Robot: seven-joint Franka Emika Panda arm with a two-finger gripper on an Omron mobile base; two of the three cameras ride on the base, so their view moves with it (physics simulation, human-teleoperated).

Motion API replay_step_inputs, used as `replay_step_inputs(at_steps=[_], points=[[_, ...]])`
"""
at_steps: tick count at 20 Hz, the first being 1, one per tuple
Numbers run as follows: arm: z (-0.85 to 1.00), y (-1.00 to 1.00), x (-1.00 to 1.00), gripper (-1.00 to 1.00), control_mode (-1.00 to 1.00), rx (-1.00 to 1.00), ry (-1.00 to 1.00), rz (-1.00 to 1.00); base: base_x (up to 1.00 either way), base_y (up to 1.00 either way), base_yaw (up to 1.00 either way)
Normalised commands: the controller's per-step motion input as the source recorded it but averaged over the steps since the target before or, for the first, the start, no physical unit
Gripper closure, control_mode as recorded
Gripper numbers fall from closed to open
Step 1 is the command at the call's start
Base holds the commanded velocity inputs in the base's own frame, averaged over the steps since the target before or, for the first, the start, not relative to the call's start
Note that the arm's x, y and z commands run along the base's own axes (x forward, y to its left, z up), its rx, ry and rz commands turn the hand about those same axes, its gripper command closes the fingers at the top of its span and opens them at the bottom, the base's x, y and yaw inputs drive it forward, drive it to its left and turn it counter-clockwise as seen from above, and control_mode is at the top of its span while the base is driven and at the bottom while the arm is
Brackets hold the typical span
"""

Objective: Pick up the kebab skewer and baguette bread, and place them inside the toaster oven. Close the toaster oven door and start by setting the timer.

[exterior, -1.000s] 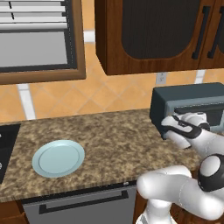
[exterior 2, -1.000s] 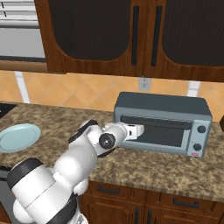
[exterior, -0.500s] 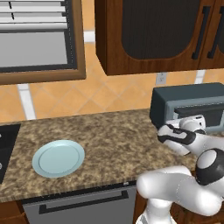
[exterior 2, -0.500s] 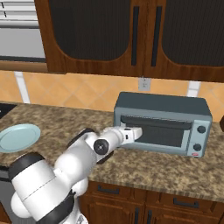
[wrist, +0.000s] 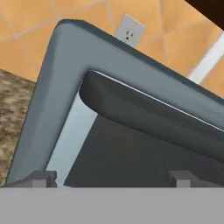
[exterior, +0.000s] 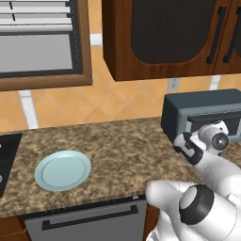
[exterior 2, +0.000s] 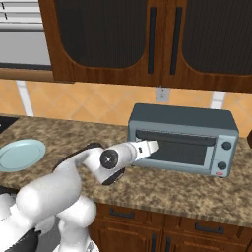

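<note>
The gripper [exterior 2: 153,145] stands with its jaws spread wide and nothing between them, its fingertips [wrist: 43,177] straddling the view just short of the toaster oven door [wrist: 131,148]. Directly ahead of the hand is the door's dark bar handle [wrist: 144,111], running across its top edge, with the dark glass below it; the door looks shut. Around that is the toaster oven [exterior 2: 183,139] itself. Well behind the hand along the counter [exterior: 113,146] sits a pale blue plate [exterior: 62,170], with no skewer or loaf visible on it. The risk, I judge: closing too low, so the fingers meet glass and slip off the bar.
</note>
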Motion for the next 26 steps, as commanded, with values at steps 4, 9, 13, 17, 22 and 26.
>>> replay_step_inputs(at_steps=[4,9,13,17,22,26], points=[[0.26,0.0,-0.65,-1.0,-1.0,0.0,0.28,0.05,0.0,0.0,0.0],[0.28,-0.08,-0.75,-1.0,-1.0,0.01,0.2,0.08,0.0,0.0,0.0],[0.28,-0.37,-0.46,-1.0,-1.0,0.01,0.11,0.17,0.0,0.0,0.0],[0.48,-0.6,-0.28,-1.0,-1.0,0.0,0.01,0.25,0.0,0.0,0.0],[0.41,-0.65,-0.42,-1.0,-1.0,0.0,0.0,0.33,0.0,0.0,0.0],[0.14,-0.63,-0.21,-1.0,-1.0,0.0,0.0,0.21,0.0,0.0,0.0]])
